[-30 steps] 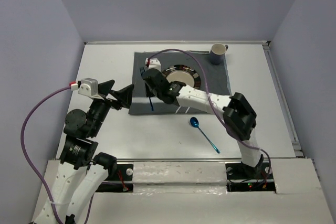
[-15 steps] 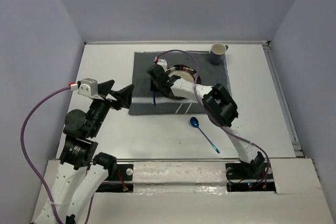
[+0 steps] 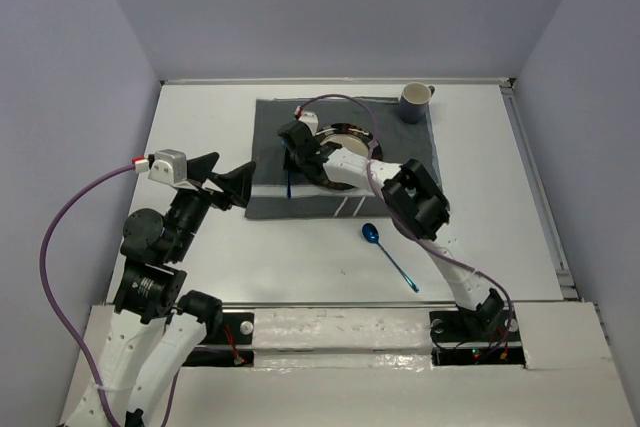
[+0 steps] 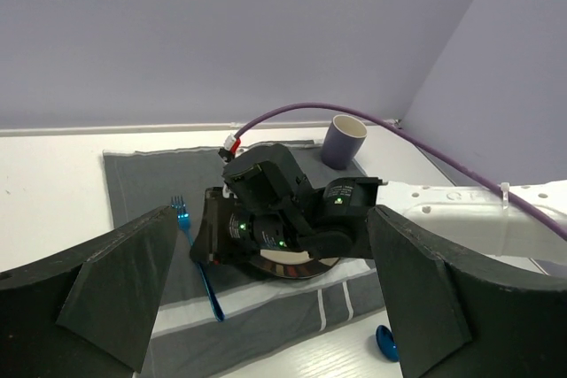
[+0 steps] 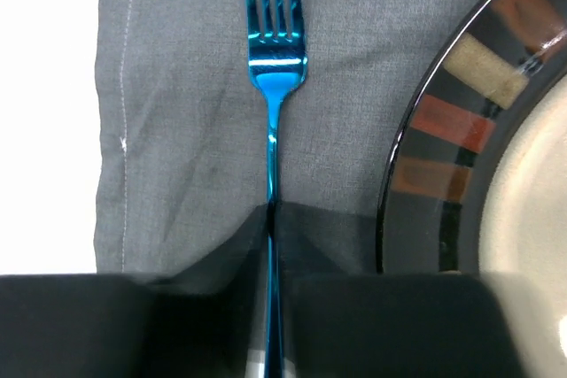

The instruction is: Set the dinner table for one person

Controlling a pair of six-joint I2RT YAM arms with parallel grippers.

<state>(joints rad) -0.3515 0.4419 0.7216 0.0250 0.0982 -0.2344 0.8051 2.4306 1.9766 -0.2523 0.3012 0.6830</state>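
A blue fork [image 5: 275,68] lies flat on the grey placemat [image 5: 177,130], tines pointing away, just left of the striped dark plate [image 5: 443,148]. My right gripper [image 5: 273,219] is low over the mat with both pads opening around the fork's thin handle. From above, the right gripper [image 3: 293,142] is at the plate's [image 3: 357,133] left edge, with the fork's handle [image 3: 288,187] sticking out toward me. The left gripper [image 3: 225,179] hangs wide open over the white dinner table [image 3: 200,117], left of the mat, holding nothing. A blue spoon [image 3: 385,252] lies on the table in front of the mat.
A purple mug [image 3: 416,100] stands on the mat's far right corner. The right arm's purple cable [image 3: 380,137] arches over the plate. Walls close the table at the back and sides. In the left wrist view, the right arm [image 4: 292,210] fills the middle, over the plate [image 4: 292,265].
The right arm has come down, lowering the fork to the mat at the plate's left side and setting it down. The left arm has not moved.
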